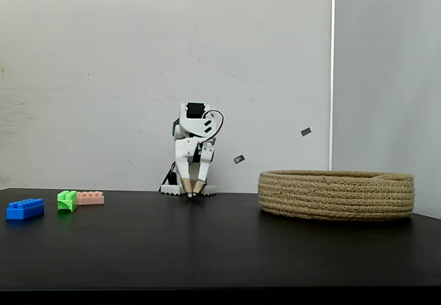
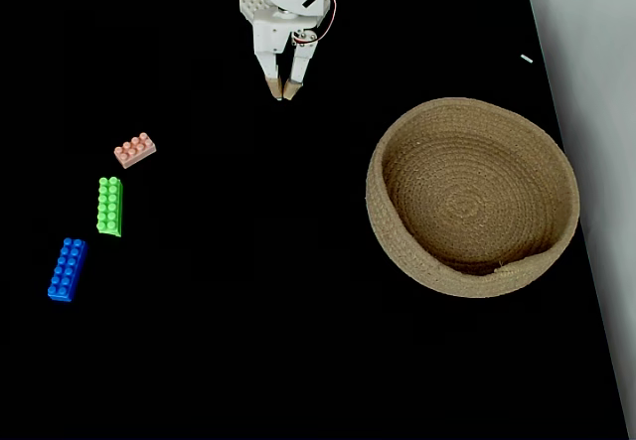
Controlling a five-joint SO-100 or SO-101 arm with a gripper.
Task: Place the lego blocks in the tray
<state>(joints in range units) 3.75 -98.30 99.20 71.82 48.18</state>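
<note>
1. My claw (image 2: 282,94) hangs folded near my base at the far edge of the black tabletop (image 2: 248,341), its two tan-tipped fingers pressed almost together with nothing between them; in the low fixed view (image 1: 192,193) the tips point down, just at the table surface.
2. The wide, shallow round basket of coiled tan rope (image 2: 397,231) sits to the right in both fixed views and holds nothing; its near rim dips a little in the view from above.
3. All three bricks lie well apart from the basket, on the left in a slanting row: the pale pink studded plastic brick (image 2: 135,149) nearest me, the long bright green brick (image 2: 109,206) just below it, and the long blue brick (image 2: 68,269) furthest out. None touch in the view from above; from the side the green (image 1: 67,200) and pink (image 1: 90,197) look as if they abut, with the blue (image 1: 25,208) apart.
4. I judge the job not yet begun, so my step is the first reach.
5. To do it well, I would take the pink one first as the closest, spread my fingers wide before coming down, turn my wrist to close across its short sides, and keep clear of the green neighbour.
6. I can read no brand, label or writing anywhere.
</note>
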